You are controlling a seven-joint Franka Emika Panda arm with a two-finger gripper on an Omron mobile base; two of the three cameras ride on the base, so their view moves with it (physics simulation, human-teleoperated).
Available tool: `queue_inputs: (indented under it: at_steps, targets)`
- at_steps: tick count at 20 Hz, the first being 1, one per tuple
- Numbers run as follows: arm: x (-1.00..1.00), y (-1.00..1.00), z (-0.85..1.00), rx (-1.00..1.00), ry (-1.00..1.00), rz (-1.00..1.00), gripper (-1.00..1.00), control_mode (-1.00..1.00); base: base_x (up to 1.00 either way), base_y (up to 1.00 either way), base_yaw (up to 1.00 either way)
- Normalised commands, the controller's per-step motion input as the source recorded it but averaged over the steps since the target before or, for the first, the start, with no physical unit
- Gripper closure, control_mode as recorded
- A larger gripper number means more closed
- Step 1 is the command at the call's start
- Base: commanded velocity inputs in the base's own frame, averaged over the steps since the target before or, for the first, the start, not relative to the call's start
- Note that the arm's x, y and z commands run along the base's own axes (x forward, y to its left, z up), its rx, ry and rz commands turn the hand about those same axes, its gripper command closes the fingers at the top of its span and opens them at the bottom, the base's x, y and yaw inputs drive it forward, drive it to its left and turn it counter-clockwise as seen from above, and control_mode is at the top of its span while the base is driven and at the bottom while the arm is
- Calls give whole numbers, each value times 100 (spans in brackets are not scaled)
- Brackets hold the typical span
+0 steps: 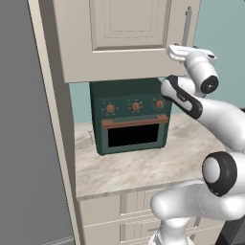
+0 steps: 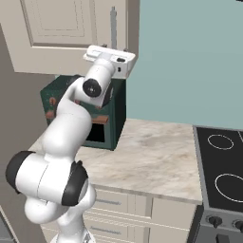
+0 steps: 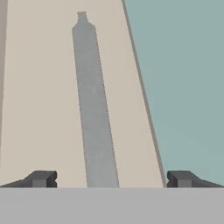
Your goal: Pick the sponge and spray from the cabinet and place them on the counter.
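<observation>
My end effector (image 3: pixel 111 178) spread wide, grasping nothing, straddling handle (image 3: pixel 94 105) of closed cabinet (image 1: pixel 119 38); oven (image 1: pixel 131 117) below cabinet on table (image 1: pixel 143 165).

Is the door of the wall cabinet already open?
No, the cabinet door is flat and closed, and the open gripper faces its grey handle.

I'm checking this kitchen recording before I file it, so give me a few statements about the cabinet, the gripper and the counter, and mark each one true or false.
1. The cabinet door is shut. True.
2. The gripper is clamped on the handle. False: its jaws stand wide open, the bar between them, untouched.
3. A dark green oven stands on the counter. True.
4. The sponge lies on the counter. False: no sponge lies there.
5. The cooktop sits left of the oven. False: it is to the right.
</observation>
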Motion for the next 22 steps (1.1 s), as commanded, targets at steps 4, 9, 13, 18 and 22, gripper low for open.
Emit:
queue_inputs:
  at_steps: [4, 9, 13, 18, 22]
  targets:
    - [25, 0, 0, 0, 1, 0, -100, -100, 0, 0, 0]
    - [28, 0, 0, 0, 3, 0, -100, -100, 0, 0, 0]
    - [30, 0, 0, 0, 4, 0, -100, -100, 0, 0, 0]
    - [29, 10, 0, 0, 5, 0, -100, -100, 0, 0, 0]
    - [27, 12, -1, 0, 6, 0, -100, -100, 0, 0, 0]
